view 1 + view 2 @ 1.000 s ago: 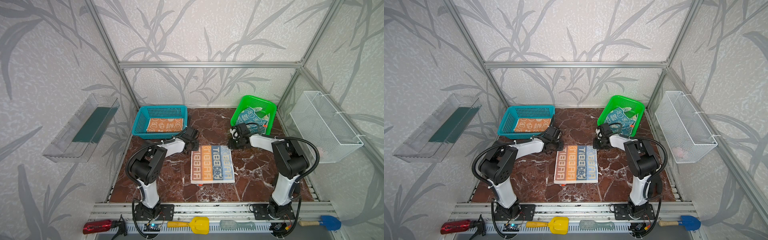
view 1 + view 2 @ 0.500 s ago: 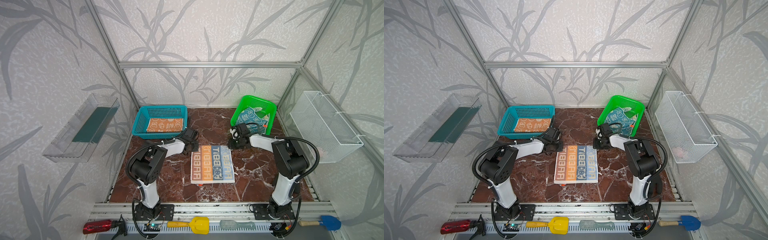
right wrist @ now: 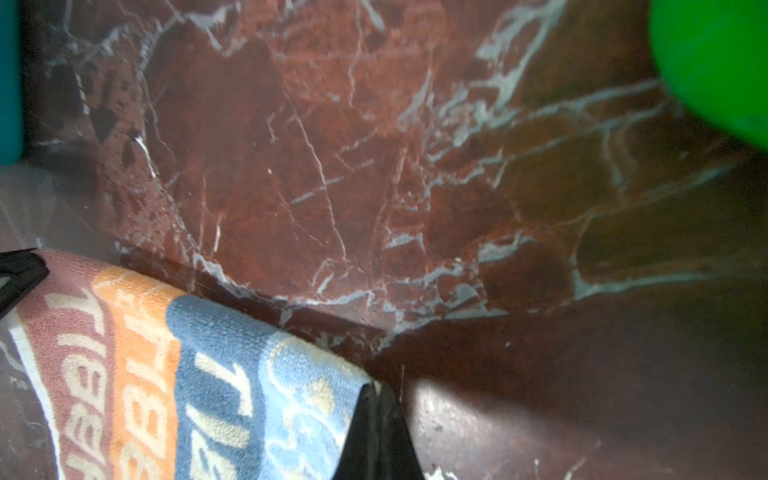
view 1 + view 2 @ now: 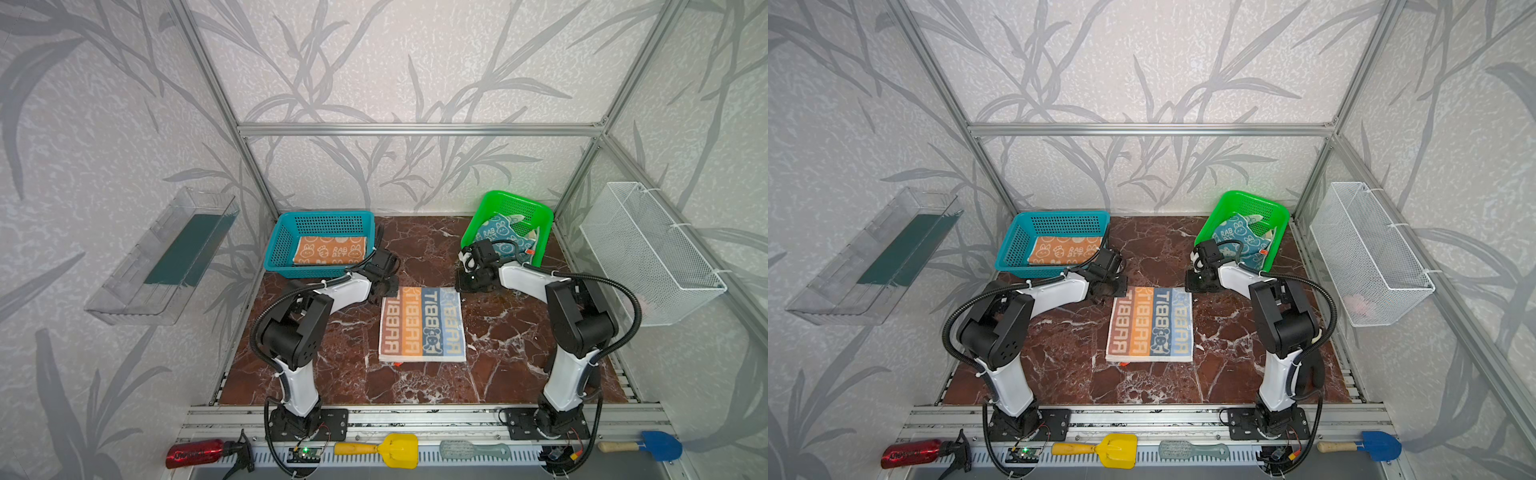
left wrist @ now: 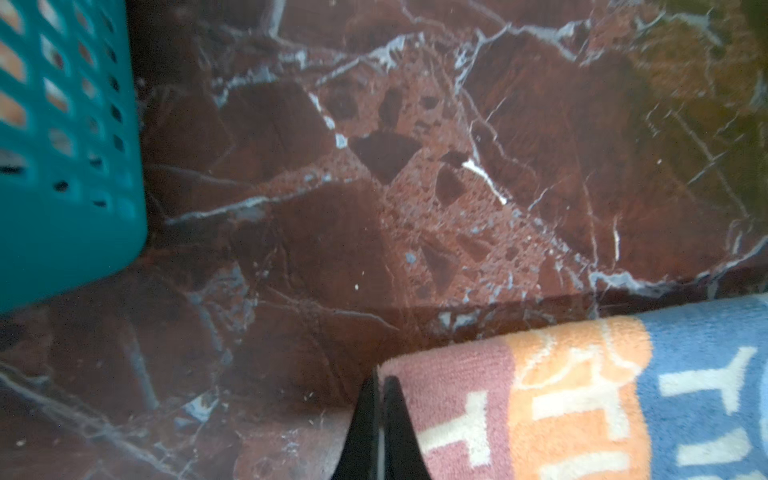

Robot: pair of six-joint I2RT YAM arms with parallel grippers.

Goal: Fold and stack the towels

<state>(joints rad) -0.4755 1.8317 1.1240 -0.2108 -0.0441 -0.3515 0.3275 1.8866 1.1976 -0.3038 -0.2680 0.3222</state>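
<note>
From where I stand, the striped towel (image 4: 422, 324) lies folded in half in the middle of the worktop (image 4: 519, 340), its "RABBIT" lettering running from 12 toward 6 o'clock. The left gripper (image 4: 385, 289) sits low at the towel's 11 o'clock corner and the right gripper (image 4: 462, 286) at its 1 o'clock corner. Both have their jaws pressed together. In the wrist views each pair of tips meets the terry right at a corner, which curls up slightly off the stone, so I take it each is pinching that corner.

The orange towel (image 4: 330, 251) lies flat in the teal basket (image 4: 278, 245) at about 10 o'clock on the worktop. The teal-blue towel (image 4: 498, 237) is bunched in the green basket (image 4: 540, 216) at about 1 o'clock. Neither is part of this step.

The first fold is already made, and both grippers are pulling the folded towel toward the back of the worktop. To do it well, I would move both corners together and level, keeping them low. The grippers should stay the same distance apart so the edge remains taut. Then pull toward 12 o'clock with the near edge trailing along the stone. Lay the far edge down square and let go with both at once. A thin pinch on terry could slip, so a slow pull seems wise.
</note>
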